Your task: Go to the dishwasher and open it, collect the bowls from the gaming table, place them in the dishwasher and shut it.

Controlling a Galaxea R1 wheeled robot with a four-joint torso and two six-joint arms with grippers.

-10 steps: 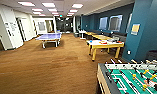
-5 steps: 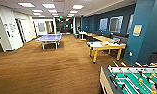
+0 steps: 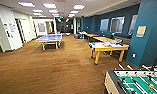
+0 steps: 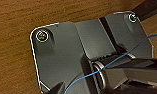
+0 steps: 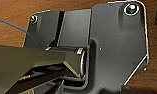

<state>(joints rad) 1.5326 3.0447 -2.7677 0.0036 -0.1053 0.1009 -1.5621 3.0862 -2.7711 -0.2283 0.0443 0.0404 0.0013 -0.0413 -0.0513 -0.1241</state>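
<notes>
The gaming table [image 3: 107, 48] stands ahead on the right, with a white top, a yellow rim and wooden legs. Red and orange patches [image 3: 107, 44] show on its top, and a small blue spot [image 3: 90, 45] sits at its left end. From this distance I cannot tell bowls from graphics. The dishwasher is out of view. Both wrist views look past the robot's dark plate onto brown carpet [image 4: 14, 37] [image 5: 9, 12].
A foosball table [image 3: 134, 82] with a green pitch stands close at the lower right. A teal pillar [image 3: 146, 32] rises behind it. A blue ping-pong table [image 3: 50, 38] stands mid-room on the left. Yellow-topped tables [image 3: 102, 38] line the right wall. Open carpet [image 3: 49, 67] lies ahead.
The whole head view has shifted: the foosball table has slid lower and to the right and the gaming table looks slightly nearer, so the camera has moved forward.
</notes>
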